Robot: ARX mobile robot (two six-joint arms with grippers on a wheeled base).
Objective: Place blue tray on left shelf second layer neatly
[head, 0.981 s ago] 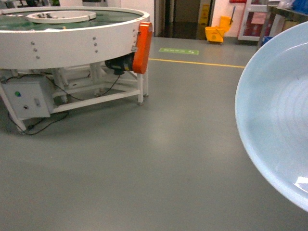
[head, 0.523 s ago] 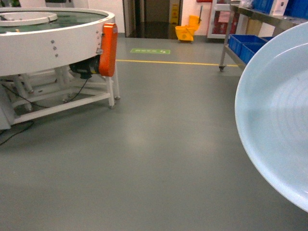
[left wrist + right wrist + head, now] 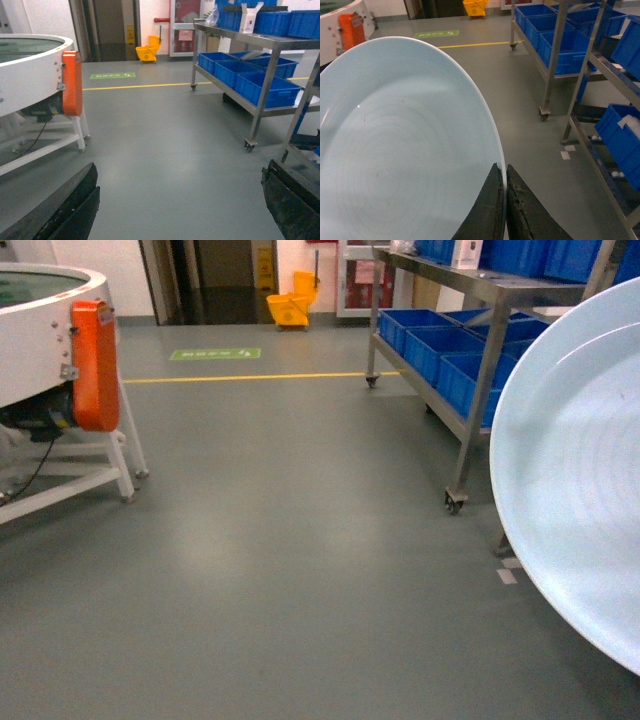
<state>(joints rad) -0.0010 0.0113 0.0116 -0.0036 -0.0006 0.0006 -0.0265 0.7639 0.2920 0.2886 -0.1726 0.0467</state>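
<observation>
The blue tray (image 3: 580,480), pale and round, fills the right edge of the head view, held on edge. In the right wrist view the blue tray (image 3: 405,140) takes up the left half, and my right gripper (image 3: 505,175) is shut on its rim, one finger on each side. My left gripper (image 3: 180,200) hangs open over bare floor, its dark fingers (image 3: 70,210) far apart and holding nothing. The left shelf (image 3: 478,390), a steel rack on casters, stands ahead to the right; the left shelf (image 3: 261,100) also shows in the left wrist view, and the left shelf (image 3: 555,50) in the right wrist view.
Dark-blue crates (image 3: 440,340) sit on the shelf's lower tier. A second steel rack (image 3: 600,65) with crates stands nearer on the right. A round white machine with an orange cover (image 3: 95,365) is at left. A yellow mop bucket (image 3: 290,308) and a yellow floor line (image 3: 250,377) lie far back.
The head view has swung right: the round machine slid to the left edge and the steel shelf with crates came into view. The tray kept its place in the view.
</observation>
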